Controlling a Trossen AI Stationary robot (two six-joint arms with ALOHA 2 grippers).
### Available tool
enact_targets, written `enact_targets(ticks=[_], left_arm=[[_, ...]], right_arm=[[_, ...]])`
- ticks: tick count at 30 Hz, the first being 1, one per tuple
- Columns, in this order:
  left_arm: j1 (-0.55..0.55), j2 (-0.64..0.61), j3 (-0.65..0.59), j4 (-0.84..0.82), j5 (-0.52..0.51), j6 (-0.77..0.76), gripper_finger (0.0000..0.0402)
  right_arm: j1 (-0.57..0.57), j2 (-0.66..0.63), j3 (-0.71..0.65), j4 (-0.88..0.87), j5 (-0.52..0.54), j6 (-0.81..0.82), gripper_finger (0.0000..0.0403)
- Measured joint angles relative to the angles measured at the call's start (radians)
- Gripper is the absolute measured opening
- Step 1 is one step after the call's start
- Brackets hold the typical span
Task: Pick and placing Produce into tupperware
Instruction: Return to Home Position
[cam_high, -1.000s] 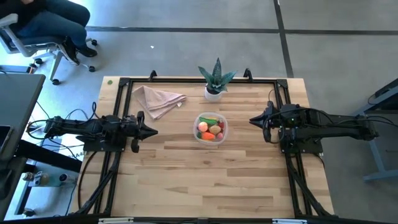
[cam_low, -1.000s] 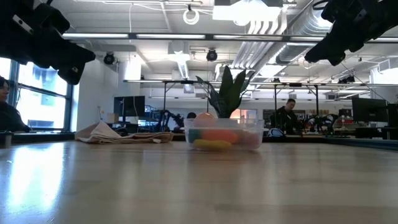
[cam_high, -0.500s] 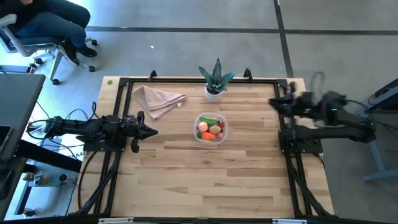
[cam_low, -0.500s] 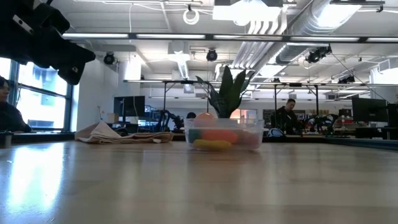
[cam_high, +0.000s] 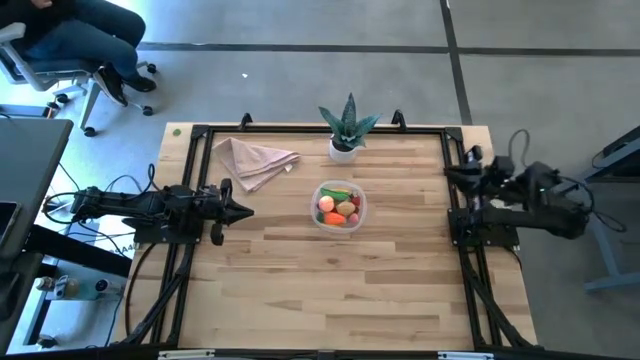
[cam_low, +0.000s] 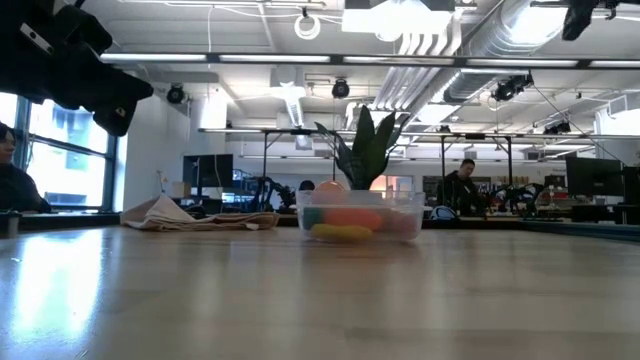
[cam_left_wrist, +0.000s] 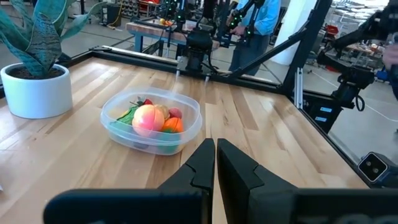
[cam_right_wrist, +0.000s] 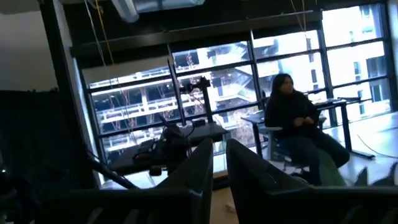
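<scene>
While both arms hang away from it, the tupperware (cam_left_wrist: 193, 124) sits near the middle of the table (cam_high: 340, 290), holding a small heap of produce (cam_high: 338, 207).

Overhead, taking the plant side as 12 o'clock, the potted plant (cam_high: 347, 128) stands just beside the container at its 12 o'clock. A crumpled cloth (cam_high: 255, 160) lies at 10 o'clock, near the black frame (cam_high: 280, 127) that rims the table. The left gripper (cam_left_wrist: 216, 146) hovers at 9 o'clock, well apart from the container and pointing at it, its fingers pressed together on nothing. The right gripper (cam_right_wrist: 220, 149) is at 3 o'clock, raised above the table's edge beside the frame, its fingers parted by a narrow slit and holding nothing.

Bare wood runs on either side of the container and across the whole half towards 6 o'clock.

The left wrist view alone shows the pile closely: a pink-orange peach (cam_left_wrist: 147, 118) on top, a green pod (cam_left_wrist: 127, 116) and an orange piece (cam_left_wrist: 172, 124) beside it. Only the low view, through the clear wall, shows a yellow piece (cam_low: 340, 231) at the bottom. The right wrist view shows only a sliver of the table, with desks, tall windows and a seated person (cam_right_wrist: 292, 124) beyond.
</scene>
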Motion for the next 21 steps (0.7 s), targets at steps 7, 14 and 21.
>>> enact_targets(ticks=[7, 14, 21], left_arm=[[0.0, 0.0, 0.0, 0.0, -0.001, 0.0, 0.0008], [0.0, 0.0, 0.0, 0.0, 0.0, 0.0, 0.0007], [0.0, 0.0, 0.0, 0.0, 0.0, 0.0, 0.0007]], right_arm=[[0.0, 0.02, -0.233, 0.228, -0.048, 0.044, 0.0035], [0.0, 0.02, -0.382, 0.283, -0.143, 0.047, 0.0025], [0.0, 0.021, -0.406, 0.21, -0.173, 0.03, 0.0012]])
